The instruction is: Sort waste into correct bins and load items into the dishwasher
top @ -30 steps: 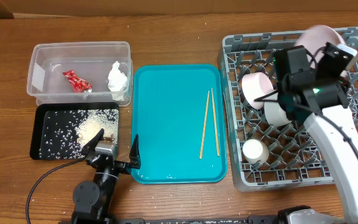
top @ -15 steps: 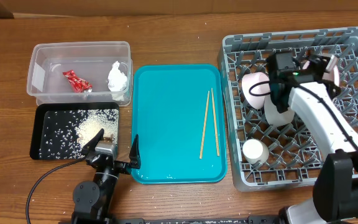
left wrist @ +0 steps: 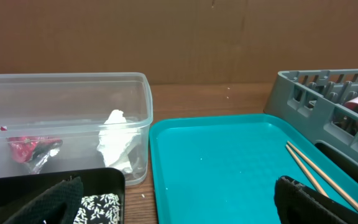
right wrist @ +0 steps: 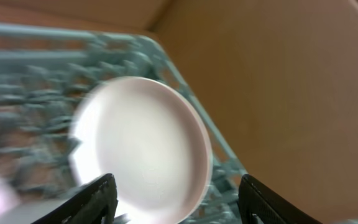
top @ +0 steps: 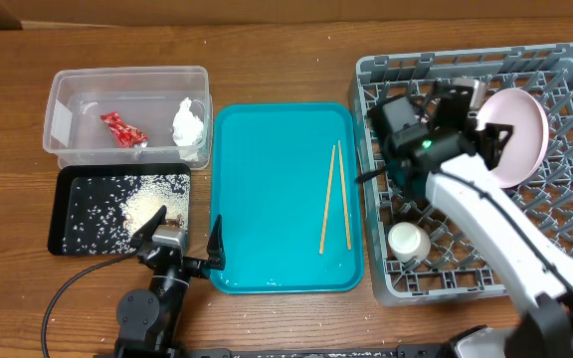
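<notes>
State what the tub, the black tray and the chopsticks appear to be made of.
Tub: clear glossy plastic, with see-through walls. Black tray: probably plastic, given its dark smooth rim, though the look leaves that open. Chopsticks: pale tan and matte, likely wood or bamboo.

Pink plate (top: 517,137) down from rack's (top: 436,295) 1 o'clock corner, now standing at its 3 o'clock side, right gripper (right wrist: 178,188) swung toward 9 o'clock, jaws apart.

You have the clear tub (top: 68,109) near the bench's far-left corner, holding the crumpled white napkin (top: 189,121) and the red wrapper (top: 123,130). Just nearer you, the black tray (top: 55,214) carries scattered whitish scraps (top: 142,207). Two chopsticks (top: 334,197) lie side by side mid-bench. By the right edge, the grey rack (top: 381,283) holds the pink plate (top: 515,139), tilted on edge, and the white cup (top: 406,242).
</notes>
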You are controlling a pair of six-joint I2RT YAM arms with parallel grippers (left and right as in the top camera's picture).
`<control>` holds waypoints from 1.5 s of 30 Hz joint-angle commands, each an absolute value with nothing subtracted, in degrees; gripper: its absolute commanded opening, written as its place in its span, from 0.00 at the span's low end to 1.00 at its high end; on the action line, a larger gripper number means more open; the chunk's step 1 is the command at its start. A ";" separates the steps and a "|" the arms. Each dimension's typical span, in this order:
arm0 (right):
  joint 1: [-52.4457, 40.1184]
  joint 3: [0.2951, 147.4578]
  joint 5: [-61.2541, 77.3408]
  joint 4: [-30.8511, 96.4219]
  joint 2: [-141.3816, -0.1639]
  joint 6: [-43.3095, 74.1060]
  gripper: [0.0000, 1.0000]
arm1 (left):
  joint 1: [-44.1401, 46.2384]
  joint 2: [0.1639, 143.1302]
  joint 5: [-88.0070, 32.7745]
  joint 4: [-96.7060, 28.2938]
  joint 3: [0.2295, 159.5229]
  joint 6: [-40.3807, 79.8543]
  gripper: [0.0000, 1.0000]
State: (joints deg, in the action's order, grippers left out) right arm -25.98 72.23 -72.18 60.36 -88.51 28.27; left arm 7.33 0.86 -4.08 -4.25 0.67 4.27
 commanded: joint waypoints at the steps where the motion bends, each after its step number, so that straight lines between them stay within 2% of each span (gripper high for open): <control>1: -30.44 74.67 -61.71 60.31 -82.21 28.73 0.64 | 6.68 0.25 -4.10 -4.05 0.27 3.81 1.00; 9: -38.72 76.25 -21.52 51.03 -69.28 25.78 0.70 | 6.68 0.25 -4.10 -4.05 0.27 3.81 1.00; 11: -39.07 76.25 -14.61 49.19 -67.66 23.29 0.75 | 6.68 0.25 -4.10 -4.05 0.27 3.81 1.00; 12: -39.05 76.25 -10.98 48.47 -67.00 22.33 0.81 | 6.68 0.25 -4.10 -4.05 0.27 3.81 1.00; 13: -39.05 76.25 -8.32 48.10 -66.63 22.28 0.88 | 6.68 0.25 -4.10 -4.05 0.27 3.81 1.00; 14: -39.05 76.25 -6.02 47.81 -66.35 22.31 1.00 | 6.68 0.25 -4.10 -4.05 0.27 3.81 1.00; 17: -39.05 76.25 -0.91 48.10 -66.24 22.46 1.00 | 6.68 0.25 -4.10 -4.05 0.27 3.81 1.00; 23: -38.79 76.27 -2.15 56.29 -65.93 21.87 1.00 | 6.68 0.25 -4.08 -4.05 0.27 3.81 1.00; 26: -38.76 76.27 -3.40 56.05 -63.99 16.16 1.00 | 6.68 0.25 -4.08 -4.05 0.27 3.81 1.00; 37: -38.54 75.81 -17.67 60.95 -47.27 12.69 1.00 | 6.68 0.25 -4.10 -4.05 0.27 3.81 1.00; 41: -34.26 71.88 -15.11 57.74 -40.64 8.01 1.00 | 6.68 0.25 -4.10 -4.05 0.27 3.81 1.00; 45: -25.93 63.70 -8.27 52.25 -33.85 5.54 1.00 | 6.68 0.25 -4.10 -4.05 0.27 3.81 1.00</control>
State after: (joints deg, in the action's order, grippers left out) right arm -30.39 68.99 -12.47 53.87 -36.80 8.73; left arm 7.33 0.86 -4.08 -4.23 0.67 4.27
